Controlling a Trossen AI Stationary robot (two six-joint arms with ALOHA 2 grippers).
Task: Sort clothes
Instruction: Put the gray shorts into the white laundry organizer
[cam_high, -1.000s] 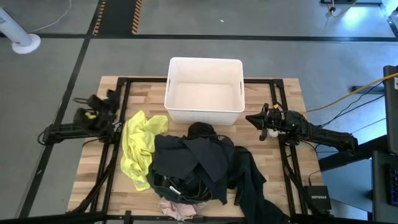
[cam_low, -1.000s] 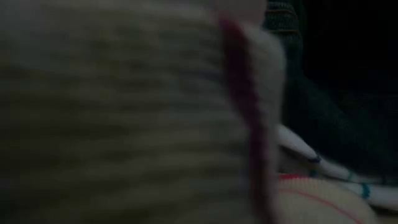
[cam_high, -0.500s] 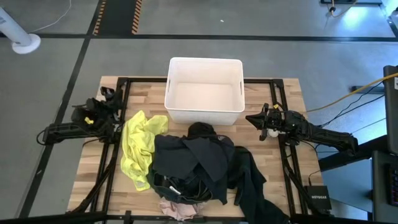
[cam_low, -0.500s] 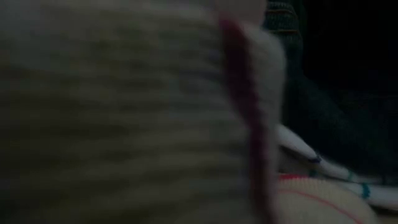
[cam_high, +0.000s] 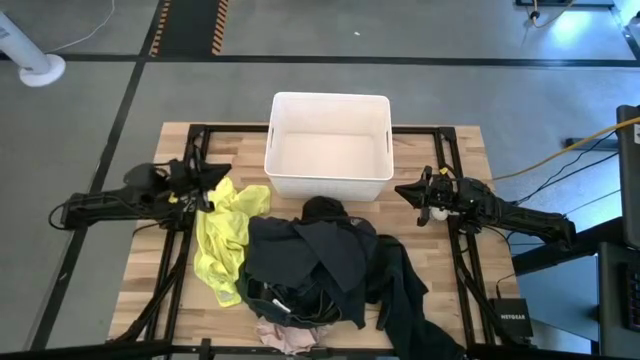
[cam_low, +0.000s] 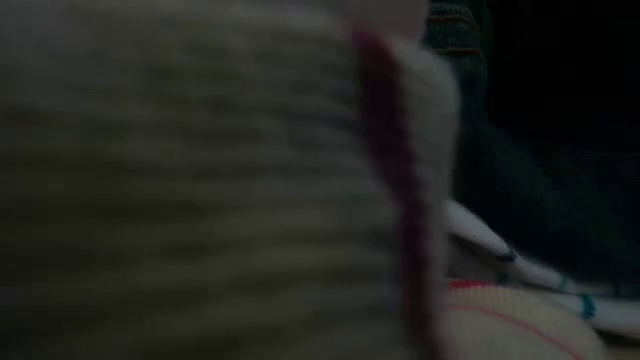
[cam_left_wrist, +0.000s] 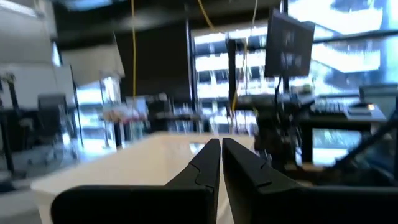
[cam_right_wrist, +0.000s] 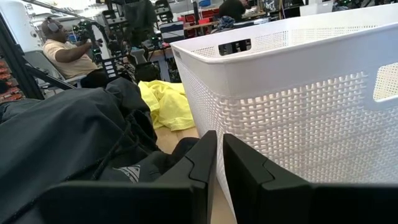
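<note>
The clothes lie in a heap on the wooden table. A bright yellow top is at its left, black and dark garments are in the middle, and a pink piece is at the near edge. My left gripper is shut and empty, above the yellow top's far end, pointing toward the table's right. Its shut fingers show in the left wrist view. My right gripper is slightly open and empty beside the white bin's right near corner, pointing left. In the right wrist view it faces the dark garments and the yellow top.
The white plastic bin stands at the far middle of the table, with nothing in it; its wall fills the right half of the right wrist view. A pale striped piece lies against the low camera and blocks that view. A person sits beyond the table.
My left gripper has swung from the table's left edge toward the right and now stands over the yellow top's far end. It has turned from pointing toward the far side to pointing right. The clothes have not moved.
</note>
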